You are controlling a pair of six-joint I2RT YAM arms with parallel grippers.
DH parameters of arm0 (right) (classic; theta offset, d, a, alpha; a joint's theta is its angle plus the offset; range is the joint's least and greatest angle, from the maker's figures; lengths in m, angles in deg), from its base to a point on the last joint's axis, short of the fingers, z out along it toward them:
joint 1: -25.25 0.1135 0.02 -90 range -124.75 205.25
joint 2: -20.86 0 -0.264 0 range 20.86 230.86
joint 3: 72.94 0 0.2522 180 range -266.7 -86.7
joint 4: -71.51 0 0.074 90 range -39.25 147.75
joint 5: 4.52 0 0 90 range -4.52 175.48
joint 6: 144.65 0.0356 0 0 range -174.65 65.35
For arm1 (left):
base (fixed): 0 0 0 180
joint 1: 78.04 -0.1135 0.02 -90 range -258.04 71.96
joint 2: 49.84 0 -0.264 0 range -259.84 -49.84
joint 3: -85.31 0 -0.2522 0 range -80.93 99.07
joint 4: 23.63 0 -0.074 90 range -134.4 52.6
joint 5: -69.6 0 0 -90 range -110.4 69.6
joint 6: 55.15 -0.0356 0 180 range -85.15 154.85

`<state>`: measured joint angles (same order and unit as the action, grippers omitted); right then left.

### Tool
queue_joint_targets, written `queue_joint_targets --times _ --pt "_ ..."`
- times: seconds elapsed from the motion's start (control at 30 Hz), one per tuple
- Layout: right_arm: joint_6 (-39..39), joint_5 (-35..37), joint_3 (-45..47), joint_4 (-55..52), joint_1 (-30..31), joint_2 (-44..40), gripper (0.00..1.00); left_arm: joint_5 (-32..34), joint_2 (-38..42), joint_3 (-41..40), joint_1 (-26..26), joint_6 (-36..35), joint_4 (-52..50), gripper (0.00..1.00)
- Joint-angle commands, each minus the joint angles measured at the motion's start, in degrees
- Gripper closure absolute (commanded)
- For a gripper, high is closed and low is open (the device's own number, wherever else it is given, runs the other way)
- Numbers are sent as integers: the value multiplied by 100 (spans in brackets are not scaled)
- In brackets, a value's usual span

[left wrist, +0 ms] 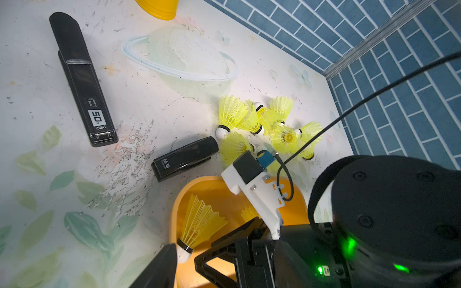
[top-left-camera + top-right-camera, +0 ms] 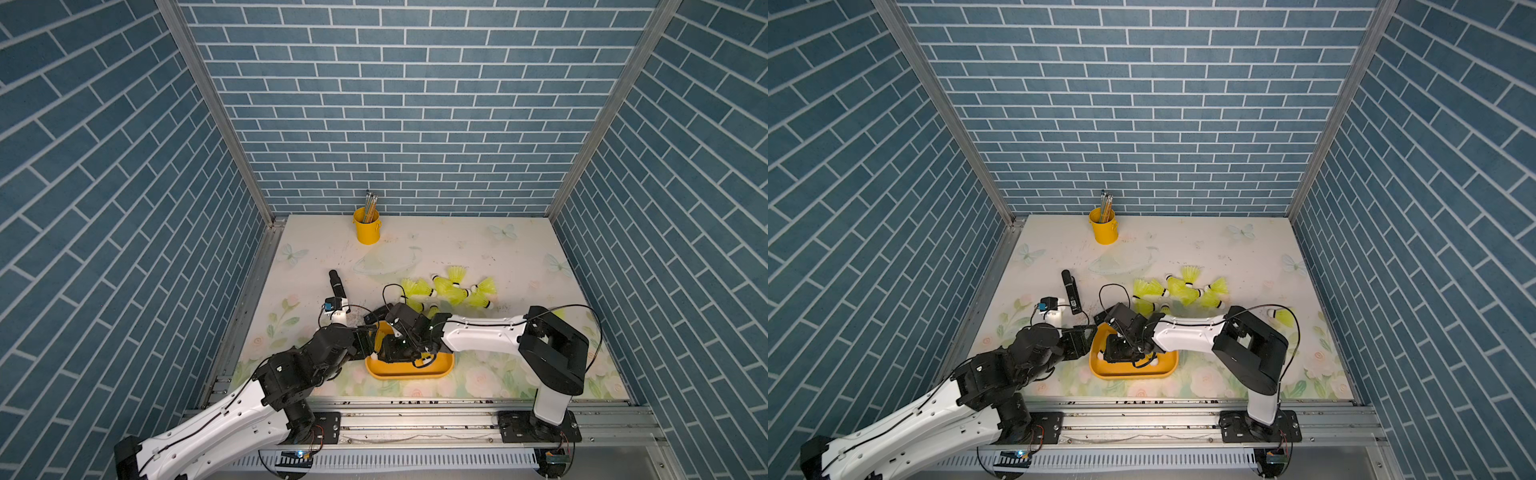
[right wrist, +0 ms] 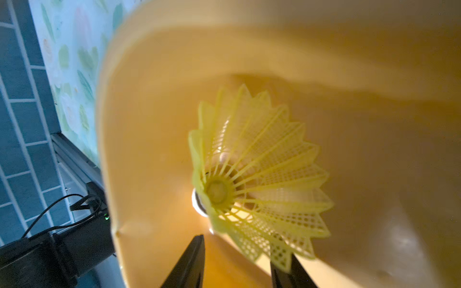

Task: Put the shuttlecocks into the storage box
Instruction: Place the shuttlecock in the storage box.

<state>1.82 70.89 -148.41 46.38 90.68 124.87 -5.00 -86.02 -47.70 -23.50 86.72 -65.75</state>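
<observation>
Release step, I judge: the right tool [image 3: 240,251] hangs with jaws spread over a shuttlecock [image 3: 252,174] lying in the storage box [image 3: 162,74], the left tool [image 2: 368,341] sits by its rim in a state I cannot tell, and next comes lifting clear toward the loose shuttlecocks [image 2: 451,291] on the counter [image 2: 478,249].

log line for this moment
right gripper: jaws open | shuttlecock below, in storage box | left gripper: at box edge | shuttlecock pile on table

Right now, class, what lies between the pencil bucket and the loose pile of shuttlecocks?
Nothing: only bare table, printed with a ringed planet, shown in both top views.
</observation>
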Motion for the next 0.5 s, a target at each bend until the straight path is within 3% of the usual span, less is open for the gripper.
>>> queue_joint_targets --times 0.0,0.47 --pt "-232 289 63 -201 -33 -170 52 -5 -3 -83 -27 -69 72 32" --pt "-817 747 -270 -509 -84 -117 49 -62 -165 -72 -23 -108 188 32"
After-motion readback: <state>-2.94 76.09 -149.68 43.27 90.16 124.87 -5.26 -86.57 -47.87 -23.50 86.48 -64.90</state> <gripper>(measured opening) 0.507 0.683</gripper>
